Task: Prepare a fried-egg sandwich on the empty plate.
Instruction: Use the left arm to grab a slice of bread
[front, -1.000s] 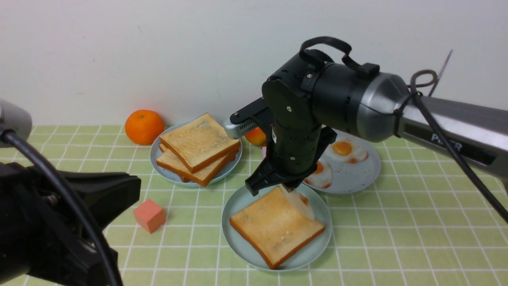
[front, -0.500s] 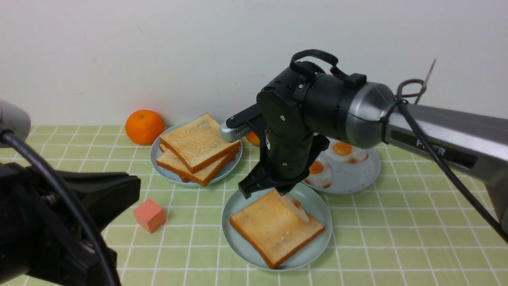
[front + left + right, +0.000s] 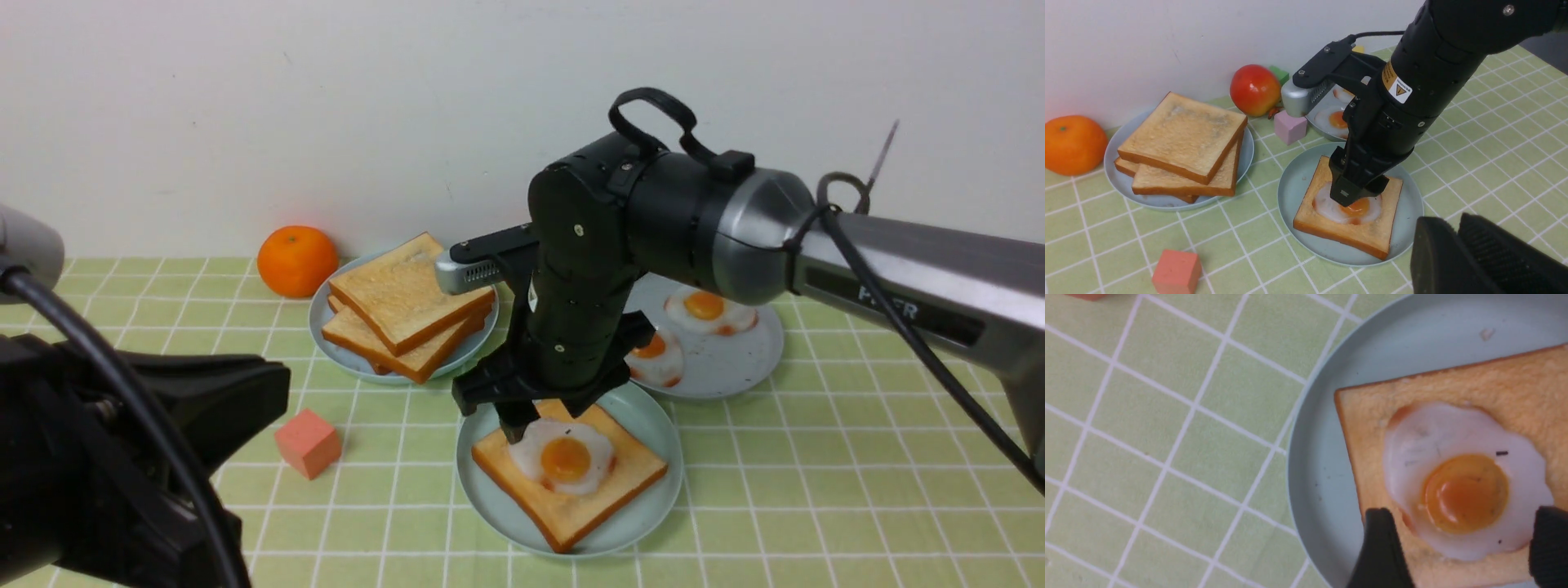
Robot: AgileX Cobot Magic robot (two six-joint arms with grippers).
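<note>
My own right arm (image 3: 620,245) blocks much of the front view. It covers the far corner of the toast slice (image 3: 596,502), part of one of the other fried eggs (image 3: 706,309) on the far-right plate (image 3: 735,367), and whatever stands by the wall behind it. My left arm (image 3: 122,441) is only a dark blur at the near left there, and I cannot make out its jaws. The right wrist view cuts off the toast slice and the teal plate (image 3: 653,510) at its edges, and shows only the ends of my two fingertips (image 3: 1380,555).

The fried egg (image 3: 563,457) lies flat, yolk up, on the toast slice, which sits on the teal plate at the near middle of the surface (image 3: 816,457). My right jaws stand apart, pointing down just above the egg. The egg lies between the fingertips, not pinched. From the left wrist, one finger hides part of the yolk.

Only the left wrist view shows a red apple (image 3: 1255,90), a lilac cube (image 3: 1290,127) and a green block (image 3: 1280,73) by the wall behind my right arm. It also shows my left jaws drawn together to a thin seam, holding nothing, on the near side of the teal plate. The front view adds the orange (image 3: 296,260) at the far left, the loose stack of toast (image 3: 408,306) beside it, and a salmon cube (image 3: 308,443) left of the teal plate.
</note>
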